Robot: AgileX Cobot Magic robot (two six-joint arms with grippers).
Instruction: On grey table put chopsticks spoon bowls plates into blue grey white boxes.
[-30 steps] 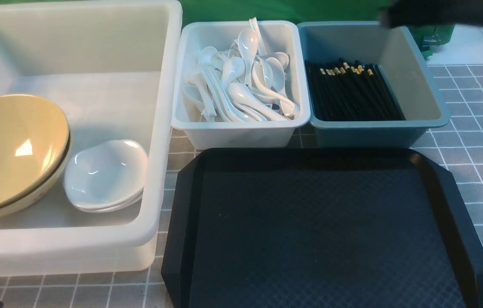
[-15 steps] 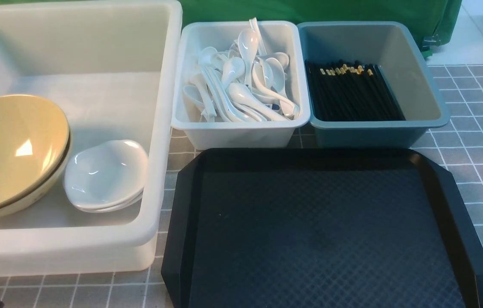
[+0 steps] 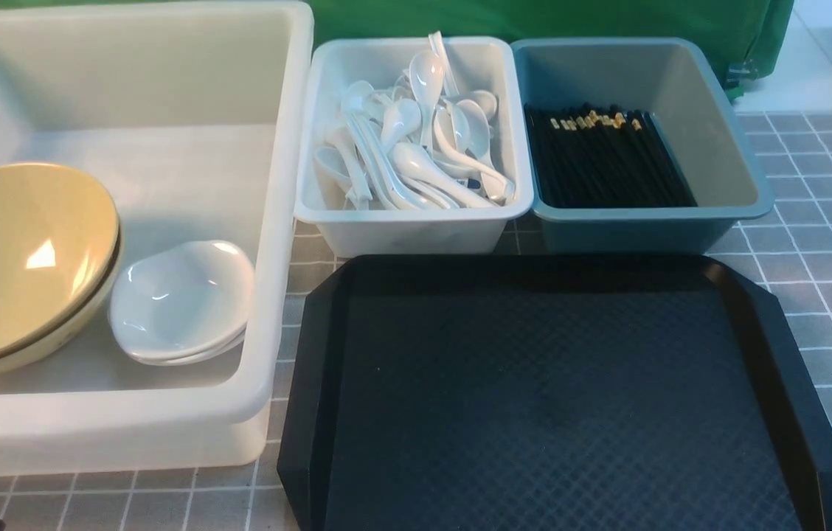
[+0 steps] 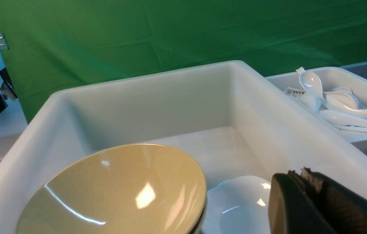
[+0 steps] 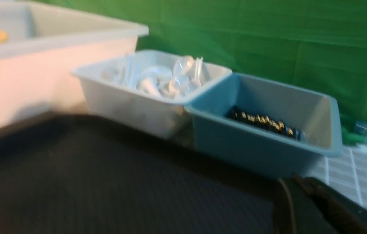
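Spoons [image 3: 416, 140]: handle characters unreadable | left gripper [image 4: 304, 195]: closed, empty | right gripper [image 5: 297, 201]: closed, empty

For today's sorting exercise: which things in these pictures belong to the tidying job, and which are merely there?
Belong to the job:
bowls
plates
spoons
chopsticks
white box
pale grey box
blue-grey box
grey table

Merely there:
black tray
green cloth
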